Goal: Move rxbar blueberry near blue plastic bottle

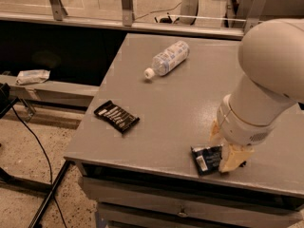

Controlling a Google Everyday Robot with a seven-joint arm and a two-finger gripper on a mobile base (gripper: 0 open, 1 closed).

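The rxbar blueberry [204,158] is a dark navy wrapper with a white patch, lying flat near the table's front edge on the right. My gripper [222,145] is down on the bar's right end, under the big white arm [266,84], which hides part of the bar. The blue plastic bottle [168,59] lies on its side at the back of the table, its white cap pointing front-left, far from the bar.
A black wrapper with white stripes [117,116] lies near the grey table's [156,108] left front edge. A railing with posts runs behind the table. A crumpled white wrapper [32,76] lies on a low ledge at left. Cables run across the floor.
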